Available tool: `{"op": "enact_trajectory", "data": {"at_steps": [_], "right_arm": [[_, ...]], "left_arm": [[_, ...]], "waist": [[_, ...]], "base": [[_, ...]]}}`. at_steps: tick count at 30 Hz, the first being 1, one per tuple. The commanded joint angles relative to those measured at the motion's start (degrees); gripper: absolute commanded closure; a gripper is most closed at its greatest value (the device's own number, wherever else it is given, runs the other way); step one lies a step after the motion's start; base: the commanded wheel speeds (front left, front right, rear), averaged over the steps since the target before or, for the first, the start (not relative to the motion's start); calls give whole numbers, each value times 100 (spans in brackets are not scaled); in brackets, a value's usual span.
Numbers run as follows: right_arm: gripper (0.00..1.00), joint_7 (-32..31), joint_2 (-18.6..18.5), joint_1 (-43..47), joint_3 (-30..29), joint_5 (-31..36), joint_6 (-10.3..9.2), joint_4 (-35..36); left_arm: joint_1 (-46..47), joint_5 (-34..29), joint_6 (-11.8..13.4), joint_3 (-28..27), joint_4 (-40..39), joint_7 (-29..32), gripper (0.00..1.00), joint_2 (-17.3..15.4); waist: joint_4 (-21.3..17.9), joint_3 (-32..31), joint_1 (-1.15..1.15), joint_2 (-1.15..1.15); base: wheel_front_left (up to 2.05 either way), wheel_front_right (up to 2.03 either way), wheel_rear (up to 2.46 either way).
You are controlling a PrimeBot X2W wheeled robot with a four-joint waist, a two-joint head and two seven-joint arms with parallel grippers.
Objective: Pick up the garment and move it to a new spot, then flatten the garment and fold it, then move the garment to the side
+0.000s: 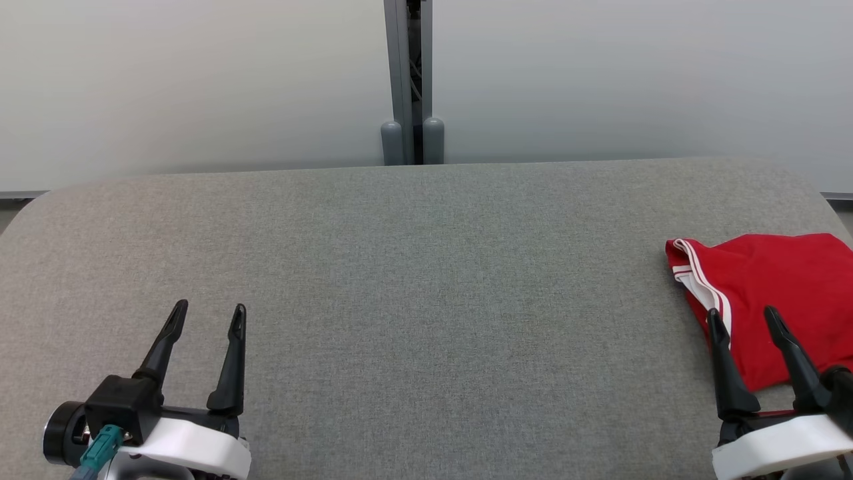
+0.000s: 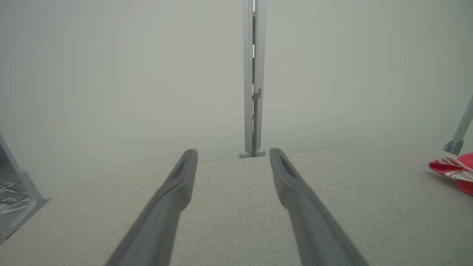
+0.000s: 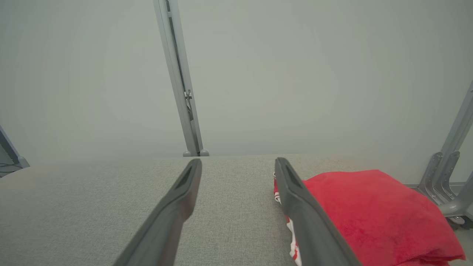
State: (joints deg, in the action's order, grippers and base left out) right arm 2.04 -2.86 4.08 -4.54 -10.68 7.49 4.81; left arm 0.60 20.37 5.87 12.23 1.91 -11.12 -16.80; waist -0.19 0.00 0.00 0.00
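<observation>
A folded plain red cloth (image 1: 780, 293) with white striped trim along its left edge lies at the table's right end. It also shows as a plump red pile (image 3: 369, 210) and as a striped corner (image 2: 452, 168). No lettering or white sleeves show on it, so I cannot tell whether it is the garment. My right gripper (image 1: 742, 312) is open at the cloth's near left corner. Its fingers (image 3: 238, 160) have part of the cloth between them, and one finger runs along the cloth's edge. My left gripper (image 1: 209, 309) is open over the near left of the table, holding nothing (image 2: 231, 151).
The grey fabric-covered table (image 1: 426, 267) has rounded far corners and stretches wide between the two grippers. Pale wall panels stand behind it, joined by a grey metal post (image 1: 408, 80). Metal frame legs (image 3: 449, 177) stand beyond the table's right end.
</observation>
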Motion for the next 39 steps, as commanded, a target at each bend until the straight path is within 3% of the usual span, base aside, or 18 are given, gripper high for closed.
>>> {"op": "enact_trajectory", "data": {"at_steps": [1, 7, 8, 39], "right_arm": [[0, -3, -14, 42, 14, -37, 2, -5], [0, -4, -13, 48, 25, -65, 2, -11], [100, 2, 3, 0, 25, -28, 0, -26], [100, -1069, -57, -810, -861, -2822, 0, -1172]], "left_arm": [[-9, 14, 22, -3, 0, 6, 0, -13], [4, 21, 49, 23, 11, 14, 0, -16], [-11, 13, 23, 37, 20, 27, 100, 5], [443, 2806, -483, 107, 714, -100, 100, 539]], "waist": [[0, 0, 0, 0], [6, -15, 0, 0], [4, -15, 0, 0], [8, -2, 0, 0]], "base": [[0, 0, 0], [0, 0, 0], [0, 0, 0], [0, 0, 0]]}}
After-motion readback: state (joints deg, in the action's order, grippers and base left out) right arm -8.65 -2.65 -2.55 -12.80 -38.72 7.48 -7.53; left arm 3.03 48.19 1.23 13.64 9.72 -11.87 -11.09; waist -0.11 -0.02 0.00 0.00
